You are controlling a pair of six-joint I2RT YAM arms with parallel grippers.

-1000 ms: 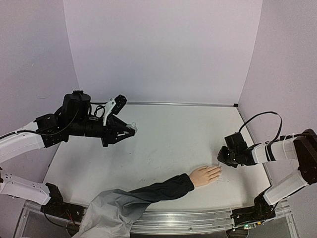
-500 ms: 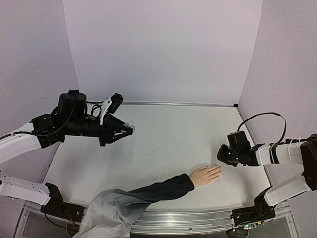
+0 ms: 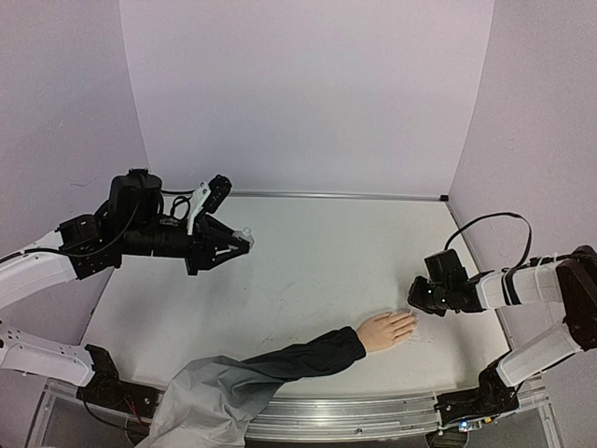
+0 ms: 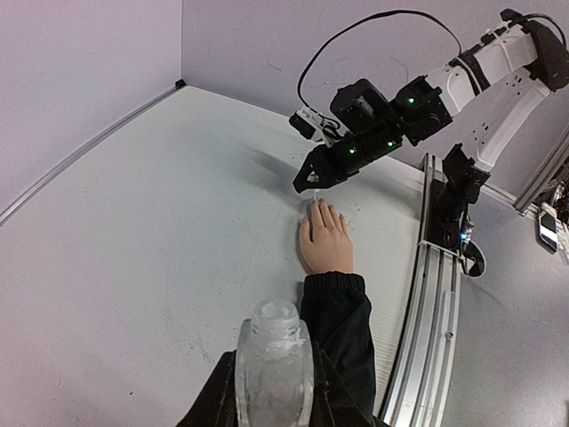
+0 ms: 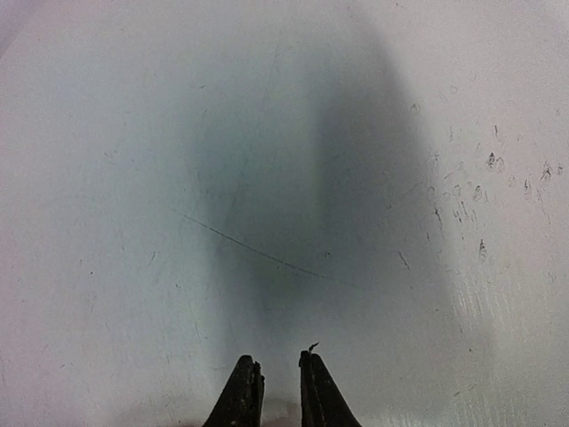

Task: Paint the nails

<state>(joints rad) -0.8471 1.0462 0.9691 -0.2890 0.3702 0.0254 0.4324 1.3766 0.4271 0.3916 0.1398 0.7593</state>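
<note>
**Item:** nails (image 3: pixel 411 319), on fingertips of mannequin hand (image 3: pixel 385 329), palm down on table (image 3: pixel 317 271), near front edge, rt side. Too small to tell apart.
**R claw** (image 3: pixel 413 301): clenched, low, just beside fingertips. Brush betw. jaws: cannot tell.
**L claw** (image 3: pixel 241 245): grasping clear bottle (image 4: pixel 274 356), raised, well apart at far left.
**Risks (est.):** R claw nudges hand, aim lost; stroke misses nail, marks skin or table; bottle tips, may spill.
**Other:** navy sleeve (image 3: pixel 298 355); grey cloth (image 3: pixel 210 401) over front rail.
**Obstructions:** none seen betw. R claw and nails.
</note>
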